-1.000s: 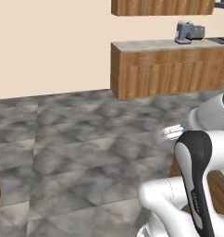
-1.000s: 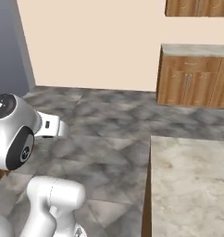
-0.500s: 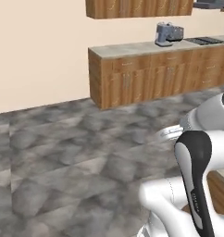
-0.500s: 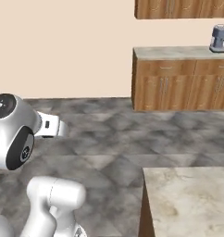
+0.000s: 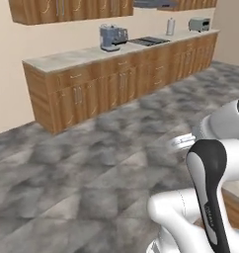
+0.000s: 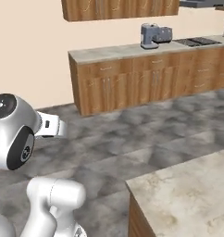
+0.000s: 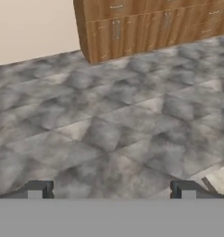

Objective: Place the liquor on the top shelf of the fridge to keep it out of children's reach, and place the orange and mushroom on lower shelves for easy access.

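Fingertips (image 7: 39,189) of our hand (image 7: 111,190) stand far apart at the bottom of the hand view, so the hand is wide open, and nothing lies between them. We hold nothing. Beyond the tips we see the grey mottled floor (image 7: 114,115), and further on the lower part of a wooden cabinet row (image 7: 151,28) against a cream wall (image 7: 33,28). At the lower right corner of the hand view a pale stone edge (image 7: 220,178) comes in, near the right fingertip.

In the right base view this pale stone is the top of a worktop (image 6: 188,190) with a wood-brown side, just beside our white arm (image 6: 21,134). In the left base view our arm (image 5: 210,188) rises at the lower right, with its dark joint towards the camera.

Further out, a long worktop (image 5: 67,59) runs along the far wall on wooden cabinets. On it stands a grey coffee machine (image 5: 111,37), next to it a dark cooktop (image 5: 148,41), then a pale cylinder (image 5: 170,25) and a toaster (image 5: 199,23) near the far end. Wall cupboards (image 5: 67,10) hang above.

We cannot tell where the fridge, the liquor, the orange and the mushroom are from these views.
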Controlling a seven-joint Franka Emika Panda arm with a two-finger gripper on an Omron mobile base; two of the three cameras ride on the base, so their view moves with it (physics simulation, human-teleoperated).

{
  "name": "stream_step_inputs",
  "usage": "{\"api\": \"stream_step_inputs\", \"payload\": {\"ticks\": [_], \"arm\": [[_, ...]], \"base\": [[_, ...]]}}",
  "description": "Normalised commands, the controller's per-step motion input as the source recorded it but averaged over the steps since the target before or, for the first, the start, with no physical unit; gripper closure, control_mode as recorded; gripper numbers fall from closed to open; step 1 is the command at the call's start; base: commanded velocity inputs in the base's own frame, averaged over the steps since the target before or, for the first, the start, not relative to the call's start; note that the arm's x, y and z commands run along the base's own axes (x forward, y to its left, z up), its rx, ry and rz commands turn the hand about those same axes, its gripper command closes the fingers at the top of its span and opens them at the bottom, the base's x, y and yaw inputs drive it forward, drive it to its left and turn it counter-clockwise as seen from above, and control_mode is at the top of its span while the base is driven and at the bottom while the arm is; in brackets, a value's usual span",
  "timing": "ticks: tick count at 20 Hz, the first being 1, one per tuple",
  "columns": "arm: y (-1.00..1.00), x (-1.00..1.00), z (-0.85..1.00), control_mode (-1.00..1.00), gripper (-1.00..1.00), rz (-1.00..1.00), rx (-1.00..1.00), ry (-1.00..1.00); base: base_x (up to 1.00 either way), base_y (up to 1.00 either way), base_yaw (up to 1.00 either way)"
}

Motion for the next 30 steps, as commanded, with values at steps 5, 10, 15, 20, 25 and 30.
{"api": "stream_step_inputs", "payload": {"ticks": [5,10,15,20,25,30], "arm": [[0.0,0.0,0.0,1.0,-1.0,0.0,0.0,0.0],[0.0,0.0,0.0,1.0,-1.0,0.0,0.0,0.0],[0.0,0.0,0.0,1.0,-1.0,0.0,0.0,0.0],[0.0,0.0,0.0,1.0,-1.0,0.0,0.0,0.0],[0.0,0.0,0.0,1.0,-1.0,0.0,0.0,0.0],[0.0,0.0,0.0,1.0,-1.0,0.0,0.0,0.0]], "base": [[0.48,0.48,-0.73],[0.46,0.58,-0.73],[0.42,0.61,-0.73],[0.46,0.58,-0.72],[0.5,0.59,-0.7],[0.49,0.74,-0.61]]}}
